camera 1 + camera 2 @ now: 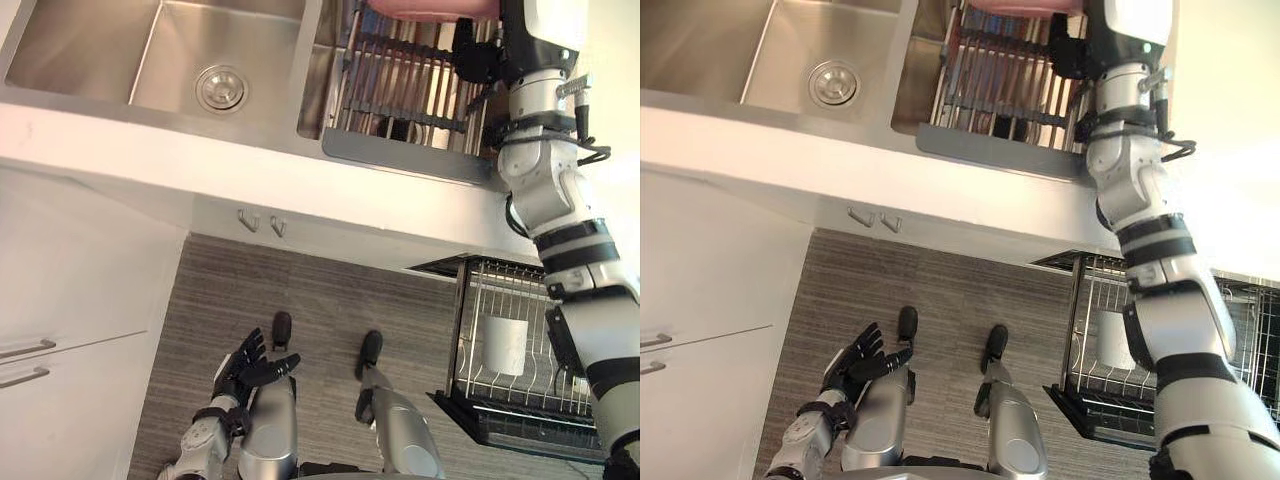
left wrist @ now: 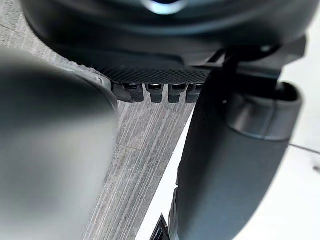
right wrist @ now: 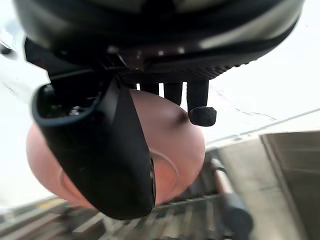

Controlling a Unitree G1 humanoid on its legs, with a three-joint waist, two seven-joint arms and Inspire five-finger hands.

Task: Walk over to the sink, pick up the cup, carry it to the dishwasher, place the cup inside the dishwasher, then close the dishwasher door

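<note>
The right robot hand [image 3: 110, 155] has thumb and fingers curled round the pink cup [image 3: 175, 145] over the dish rack [image 1: 400, 110] in the sink [image 1: 90, 50], seemingly gripping it for the carry to the pulled-out dishwasher basket [image 1: 500, 418] nearby, while the left robot hand [image 1: 245, 365] hangs open above the floor [image 1: 320, 300].

The floor [image 1: 300, 300] was laid in grey-brown planks with a fine wood grain. Above it ran a white counter [image 1: 150, 150] with a smooth, pale front edge, and two small metal handles [image 1: 248, 219] were fixed side by side just beneath it. To the left stood white cabinet fronts [image 1: 70, 260] bearing two slim bar handles [image 1: 25, 348], one above the other. Strong light bleached the surface at the far right to plain white.
</note>
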